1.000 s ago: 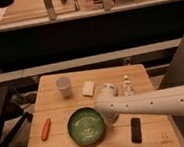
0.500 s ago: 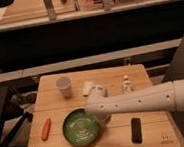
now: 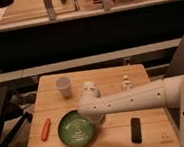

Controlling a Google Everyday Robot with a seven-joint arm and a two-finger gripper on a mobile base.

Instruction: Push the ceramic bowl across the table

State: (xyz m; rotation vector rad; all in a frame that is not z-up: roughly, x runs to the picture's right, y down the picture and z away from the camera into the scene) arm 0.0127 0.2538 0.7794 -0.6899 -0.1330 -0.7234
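Observation:
The ceramic bowl, dark green and glossy with pale markings inside, sits at the front middle of the light wooden table. My white arm reaches in from the right, low over the table. Its gripper is at the bowl's right rim, touching or very close to it. The arm's end hides the fingers.
A small white cup stands at the back left. A white object lies just behind the arm's end. A small white bottle stands at the back right. An orange carrot-like item lies left of the bowl and a black bar at the front right.
My arm has swung to the left across the table. The bowl has slid a little to the left with it, towards the orange item.

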